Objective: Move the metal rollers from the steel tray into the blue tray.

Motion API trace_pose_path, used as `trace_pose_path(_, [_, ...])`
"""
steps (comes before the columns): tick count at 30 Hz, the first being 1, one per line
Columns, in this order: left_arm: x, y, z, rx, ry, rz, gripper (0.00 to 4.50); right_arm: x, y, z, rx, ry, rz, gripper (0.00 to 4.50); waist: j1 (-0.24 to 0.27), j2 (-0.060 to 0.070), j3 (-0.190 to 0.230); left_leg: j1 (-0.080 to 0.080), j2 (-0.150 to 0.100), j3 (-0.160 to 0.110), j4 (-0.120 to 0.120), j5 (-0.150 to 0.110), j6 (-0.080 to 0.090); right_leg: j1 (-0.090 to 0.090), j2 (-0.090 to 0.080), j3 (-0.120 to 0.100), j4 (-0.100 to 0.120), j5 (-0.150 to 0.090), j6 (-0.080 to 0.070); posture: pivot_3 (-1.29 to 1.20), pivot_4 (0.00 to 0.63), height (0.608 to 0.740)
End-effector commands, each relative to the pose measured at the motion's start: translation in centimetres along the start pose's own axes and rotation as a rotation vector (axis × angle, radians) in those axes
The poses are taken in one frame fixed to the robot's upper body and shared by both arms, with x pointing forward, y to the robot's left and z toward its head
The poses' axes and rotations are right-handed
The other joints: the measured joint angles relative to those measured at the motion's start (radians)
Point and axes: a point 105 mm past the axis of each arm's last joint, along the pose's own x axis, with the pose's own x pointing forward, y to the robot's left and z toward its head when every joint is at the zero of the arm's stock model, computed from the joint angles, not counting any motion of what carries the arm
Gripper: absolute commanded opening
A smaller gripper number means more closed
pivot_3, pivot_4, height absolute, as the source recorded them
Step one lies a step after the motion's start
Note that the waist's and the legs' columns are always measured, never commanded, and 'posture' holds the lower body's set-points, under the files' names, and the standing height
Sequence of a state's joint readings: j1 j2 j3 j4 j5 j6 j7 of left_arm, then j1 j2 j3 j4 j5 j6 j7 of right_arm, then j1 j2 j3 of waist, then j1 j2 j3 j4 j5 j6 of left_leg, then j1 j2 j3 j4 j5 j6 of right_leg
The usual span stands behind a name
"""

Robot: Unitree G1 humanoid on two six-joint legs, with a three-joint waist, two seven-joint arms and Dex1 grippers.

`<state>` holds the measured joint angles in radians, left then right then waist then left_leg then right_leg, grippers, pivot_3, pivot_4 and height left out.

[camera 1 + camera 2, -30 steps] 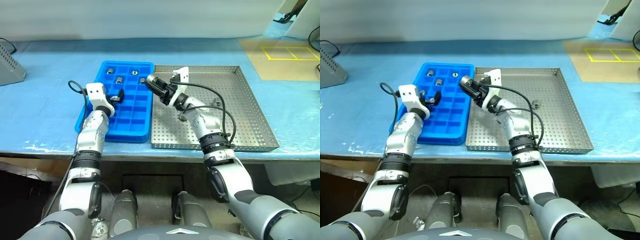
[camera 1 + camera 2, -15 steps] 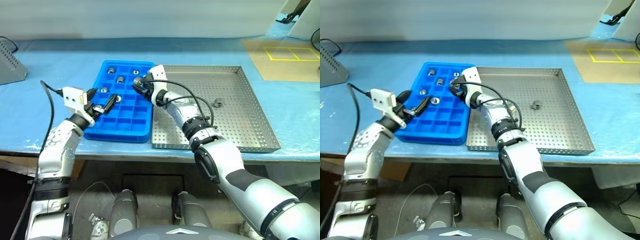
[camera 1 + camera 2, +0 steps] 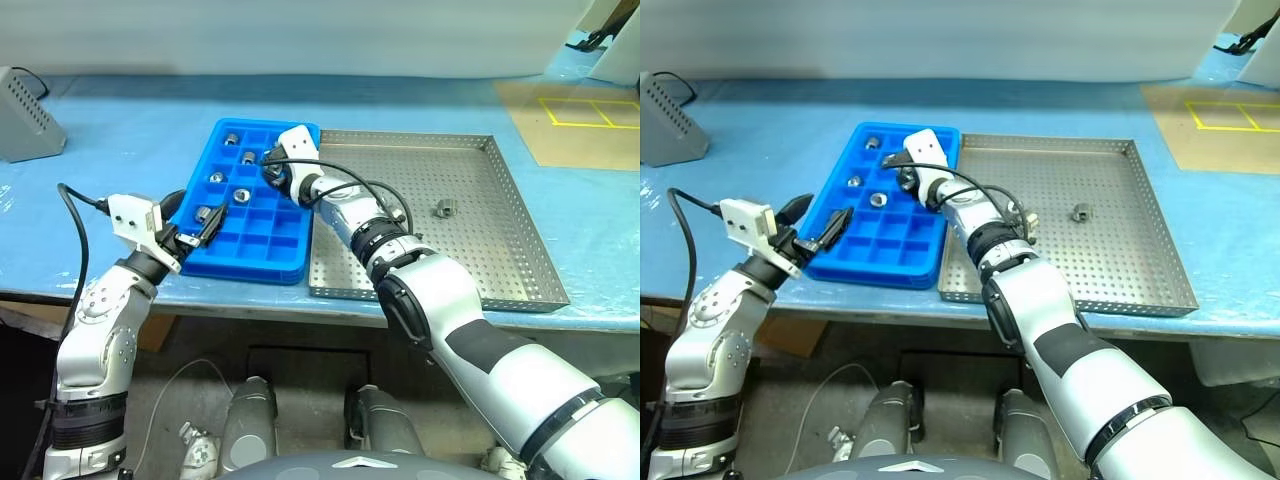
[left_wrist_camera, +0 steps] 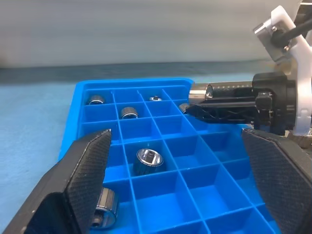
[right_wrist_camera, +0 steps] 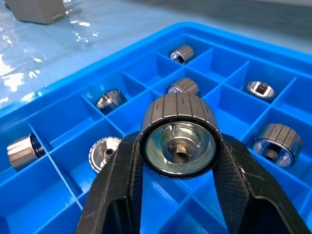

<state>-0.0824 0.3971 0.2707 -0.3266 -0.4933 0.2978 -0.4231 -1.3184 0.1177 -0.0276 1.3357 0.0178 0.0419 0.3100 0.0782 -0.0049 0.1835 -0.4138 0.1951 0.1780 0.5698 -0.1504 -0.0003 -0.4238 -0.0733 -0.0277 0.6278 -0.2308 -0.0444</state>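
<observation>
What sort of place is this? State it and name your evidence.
Probably a factory or workshop parts-sorting bench: a perforated steel tray, a blue tray of compartments holding metal rollers, and yellow marking tape on the worktop.

The roller (image 5: 181,142) between the right claw (image 5: 178,195)'s matt black fingers (image 5: 119,195) is shiny ribbed metal with a polished face. Below it, the blue tray (image 3: 262,262) is smooth glossy plastic holding more bright metal rollers (image 5: 276,140). The left claw (image 4: 180,195)'s pads (image 4: 83,170) look finely textured, rubbery and dull. Beside the right claw, the steel tray (image 3: 480,250) is perforated grey metal with a satin sheen. The tabletop (image 3: 110,190) wears a slightly wrinkled blue film.
</observation>
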Motion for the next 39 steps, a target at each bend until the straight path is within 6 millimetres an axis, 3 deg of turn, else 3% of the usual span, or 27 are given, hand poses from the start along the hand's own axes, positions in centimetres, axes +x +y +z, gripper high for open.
trace_pose_path(1, [-0.8, -0.7, 1.7, 0.018, -0.06, 0.018, 4.48, 0.1, -0.3, 2.3, -0.007, -0.048, -0.029, 1.61, 0.007, 0.0, 0.0, 0.0, 0.0, 0.0, -0.001, 0.0, 0.0, 0.0, 0.0, 0.0, 0.0, 0.0, 0.0, 0.28, 0.15, 0.74])
trace_pose_path(6, [-2.2, -1.4, 0.9, 0.014, -0.032, 0.068, 4.48, -0.1, -1.0, 2.1, 0.026, -0.039, -0.064, 1.61, 0.029, 0.0, 0.0, 0.0, 0.0, 0.0, -0.004, 0.0, 0.0, -0.001, 0.0, 0.0, -0.002, 0.0, 0.0, 0.36, 0.15, 0.74])
trace_pose_path(24, [-6.7, -1.9, 1.1, 0.019, -0.017, 0.244, 4.48, -0.5, -3.1, 1.7, 0.006, -0.009, -0.172, 1.61, 0.117, 0.0, 0.0, -0.001, -0.001, -0.002, -0.007, 0.001, -0.002, -0.003, 0.0, -0.001, -0.003, 0.0, 0.001, 0.59, 0.15, 0.74])
trace_pose_path(39, [-8.9, -1.7, 1.9, 0.047, -0.02, 0.331, 4.48, -1.9, -7.0, 1.1, -0.015, 0.009, -0.374, 1.61, 0.221, 0.001, 0.0, -0.005, -0.002, -0.003, -0.007, 0.001, -0.002, -0.008, 0.0, 0.0, -0.003, -0.001, 0.002, 0.68, 0.15, 0.74])
